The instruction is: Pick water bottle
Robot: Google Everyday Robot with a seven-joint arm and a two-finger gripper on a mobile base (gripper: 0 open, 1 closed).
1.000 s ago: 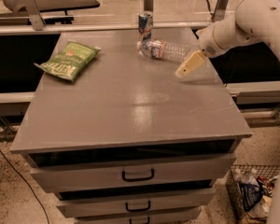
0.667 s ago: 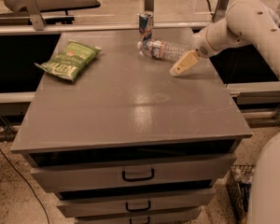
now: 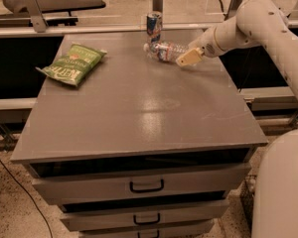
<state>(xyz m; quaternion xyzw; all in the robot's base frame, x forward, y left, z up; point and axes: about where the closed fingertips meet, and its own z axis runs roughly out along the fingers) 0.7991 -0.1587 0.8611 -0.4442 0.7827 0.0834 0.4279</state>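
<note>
Two drinks are seen near the cabinet top's [image 3: 139,113] far edge: the water bottle [image 3: 165,51] on its side, beside the can [image 3: 154,25]. The gripper [image 3: 188,58] is held just beside the bottle, its opening not discernible. The body should be straddled squarely, lest it roll

Grey cabinet top [image 3: 139,113]: chip bag [image 3: 73,64], can [image 3: 154,26], water bottle [image 3: 164,51]; pincer [image 3: 188,58] perhaps touching bottle.

One can [image 3: 154,26], bag [image 3: 72,63], bottle [image 3: 165,51], pincer [image 3: 187,58] alongside

Claw [image 3: 187,58] just beside water bottle [image 3: 165,51], can [image 3: 154,26] close behind it, chip bag [image 3: 72,63] well apart, front tabletop [image 3: 139,118] open
</note>
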